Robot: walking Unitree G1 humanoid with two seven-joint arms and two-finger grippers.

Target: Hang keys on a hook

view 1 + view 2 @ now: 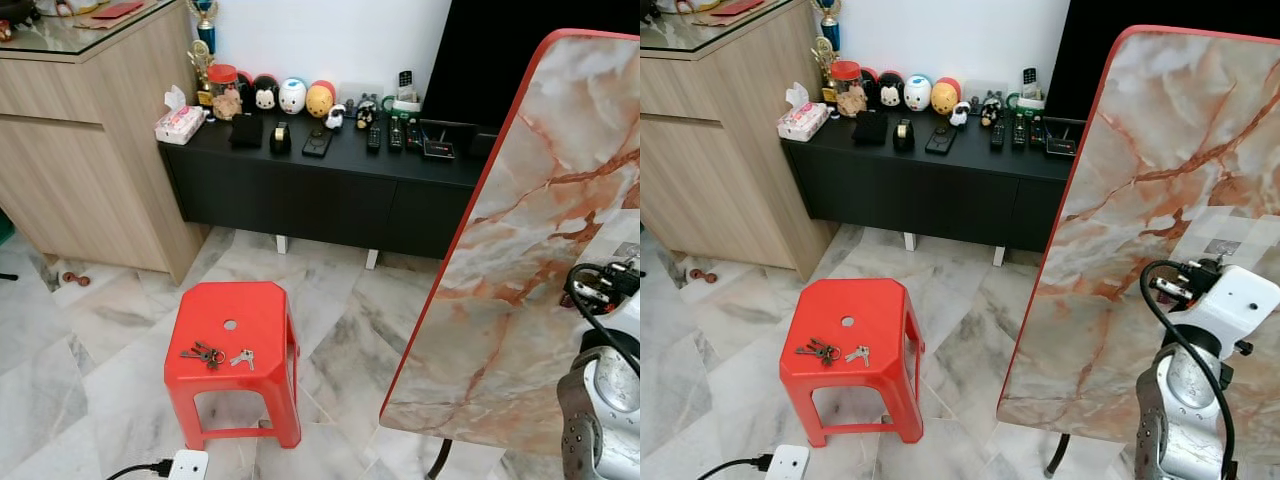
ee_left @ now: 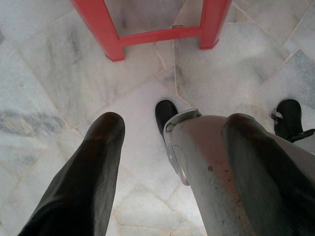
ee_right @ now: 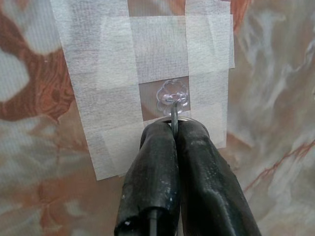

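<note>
Red plastic stool (image 1: pixel 232 345) bears two key bunches (image 1: pixel 215 355) beyond the open, low-hanging left gripper (image 2: pixel 167 162), while the right gripper (image 3: pixel 173 129), pinched on a key ring (image 3: pixel 174 119), meets the taped clear hook (image 3: pixel 171 96) on the marble board (image 1: pixel 520 250).

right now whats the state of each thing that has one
right gripper: shut on the thin metal key ring, at the hook
clear flower-shaped hook: taped to the tilted marble-pattern board
left gripper: open, hanging above the floor
two bunches of keys: lying on the red plastic stool
</note>
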